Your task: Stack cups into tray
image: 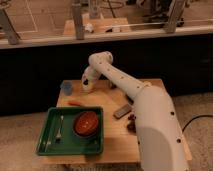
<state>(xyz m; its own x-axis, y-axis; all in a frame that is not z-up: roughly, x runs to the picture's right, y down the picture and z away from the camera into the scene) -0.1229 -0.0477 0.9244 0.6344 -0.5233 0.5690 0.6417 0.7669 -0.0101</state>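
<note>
The green tray (47, 145) lies at the front left of the wooden table. It holds the orange-red bowl (86, 123) and a fork (59, 129). A blue cup (66, 88) stands at the table's back left corner, outside the tray. My gripper (89, 86) hangs low over the back of the table, just right of the blue cup, with something pale at its tip that may be the white cup. The glass and metal cups do not show; my arm may hide them.
A thin orange object (76, 104) lies just behind the tray. A dark grey flat piece (122, 111) and a small dark object (131, 121) lie right of the tray, beside my arm. A dark counter wall rises behind the table.
</note>
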